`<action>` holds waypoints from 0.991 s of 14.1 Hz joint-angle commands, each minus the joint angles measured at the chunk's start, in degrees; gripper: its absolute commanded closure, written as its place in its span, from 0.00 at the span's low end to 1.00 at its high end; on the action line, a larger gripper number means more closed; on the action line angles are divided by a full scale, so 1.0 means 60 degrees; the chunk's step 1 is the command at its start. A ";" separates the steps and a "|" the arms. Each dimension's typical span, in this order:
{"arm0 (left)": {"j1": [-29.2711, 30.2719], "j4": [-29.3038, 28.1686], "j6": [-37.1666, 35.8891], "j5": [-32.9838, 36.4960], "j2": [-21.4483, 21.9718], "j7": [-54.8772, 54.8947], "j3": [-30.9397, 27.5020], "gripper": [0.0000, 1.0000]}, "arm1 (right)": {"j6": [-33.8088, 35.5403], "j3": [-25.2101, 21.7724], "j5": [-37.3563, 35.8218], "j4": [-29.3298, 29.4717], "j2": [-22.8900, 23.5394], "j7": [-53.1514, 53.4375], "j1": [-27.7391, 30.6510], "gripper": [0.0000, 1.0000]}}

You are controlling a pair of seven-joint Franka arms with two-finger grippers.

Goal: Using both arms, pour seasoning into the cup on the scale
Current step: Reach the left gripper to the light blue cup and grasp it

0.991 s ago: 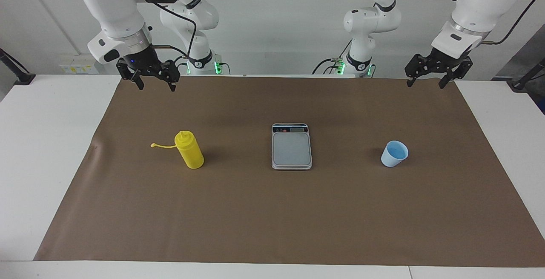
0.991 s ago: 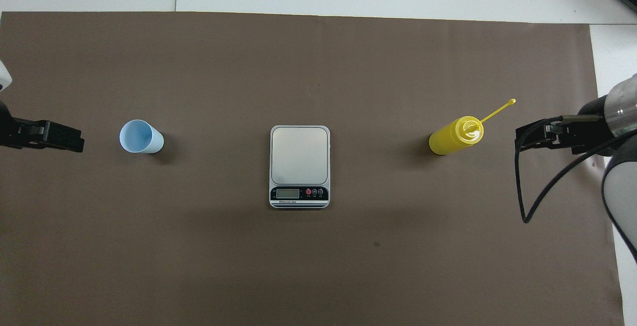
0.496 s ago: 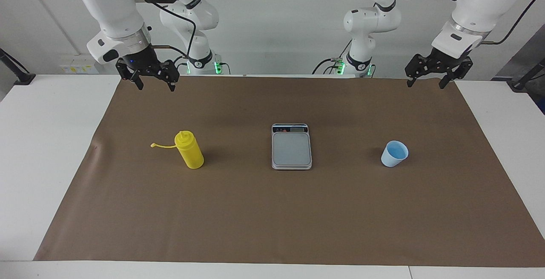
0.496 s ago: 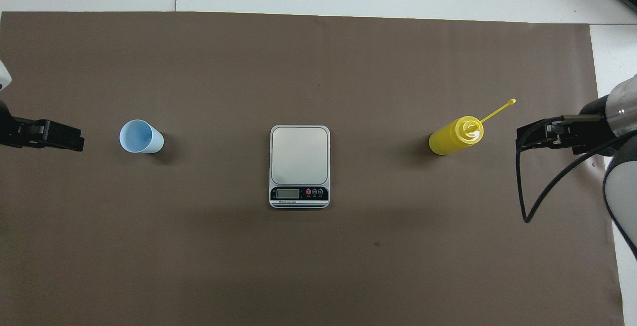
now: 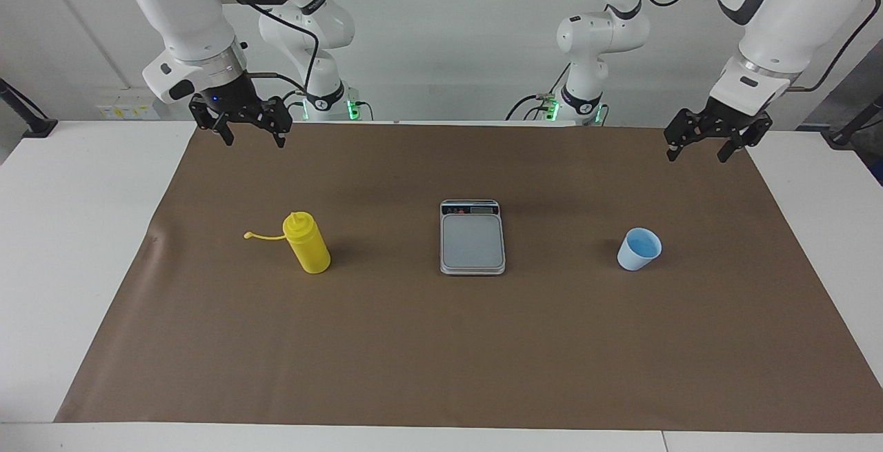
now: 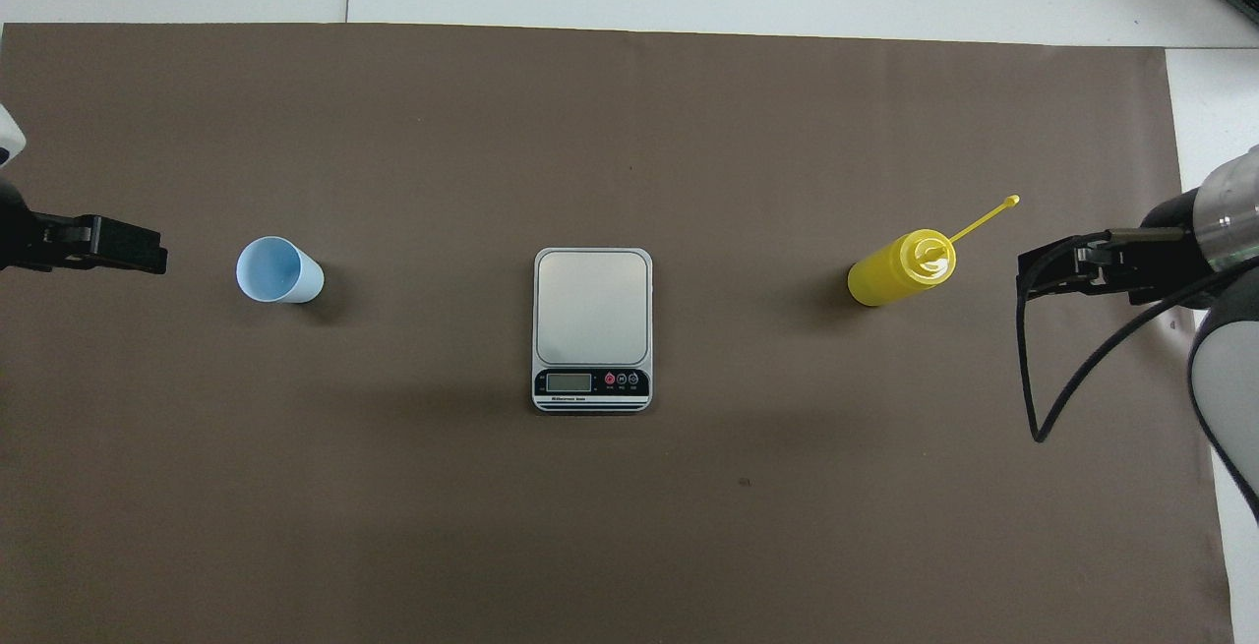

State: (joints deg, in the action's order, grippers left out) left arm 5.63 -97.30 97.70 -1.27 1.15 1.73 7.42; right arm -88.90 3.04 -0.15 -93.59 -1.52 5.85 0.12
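Note:
The yellow seasoning bottle (image 5: 308,248) (image 6: 895,275) stands upright on the mat toward the right arm's end, its cap strap sticking out sideways. The silver scale (image 5: 472,238) (image 6: 592,315) lies flat at the mat's middle with a bare plate. Toward the left arm's end stands the light blue cup (image 5: 639,250) (image 6: 278,270), apart from the scale. My right gripper (image 5: 253,141) (image 6: 1033,275) hangs open and empty over the mat's edge by the robots. My left gripper (image 5: 697,157) (image 6: 148,256) hangs open and empty over the mat's corner at its own end.
A brown mat (image 5: 441,341) covers most of the white table (image 5: 76,231). A black cable (image 6: 1043,379) loops down from the right arm. Nothing else stands on the mat besides the bottle, scale and cup.
The left gripper has come down a little and drifted slightly away from the robots' side of the table. The right gripper has barely moved. Bottle, scale and cup stay where they were.

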 commanded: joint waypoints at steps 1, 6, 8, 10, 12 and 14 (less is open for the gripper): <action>0.0233 -0.0527 0.1071 -0.0155 -0.0539 -0.0272 0.0067 0.00 | -0.0081 -0.0037 -0.0005 -0.0105 -0.0143 -0.0331 -0.0005 0.00; 0.0233 -0.1882 0.3556 -0.0141 -0.1247 -0.0904 0.0037 0.00 | -0.0067 -0.0037 -0.0005 -0.0134 -0.0143 -0.0872 0.0053 0.00; 0.0277 -0.2386 0.4266 -0.0155 -0.1318 -0.0962 0.0037 0.00 | -0.0067 -0.0037 -0.0005 -0.0120 -0.0143 -0.1019 0.0053 0.00; 0.0350 -0.2635 0.4559 -0.0155 -0.1407 -0.1400 0.0037 0.00 | -0.0067 -0.0037 -0.0005 -0.0120 -0.0143 -0.1020 0.0053 0.00; 0.0351 -0.2885 0.4867 -0.0155 -0.1480 -0.1752 0.0037 0.00 | -0.0067 -0.0037 -0.0005 -0.0134 -0.0143 -0.1020 0.0053 0.00; 0.0365 -0.3177 0.5305 -0.0141 -0.1773 -0.1798 0.0037 0.00 | -0.0096 -0.0037 -0.0005 -0.0120 -0.0143 -0.0991 0.0053 0.00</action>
State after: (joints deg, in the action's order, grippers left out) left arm 7.17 -113.78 125.93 -1.47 -8.74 -8.13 7.36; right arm -88.90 2.99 -0.15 -93.59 -1.52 1.49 0.22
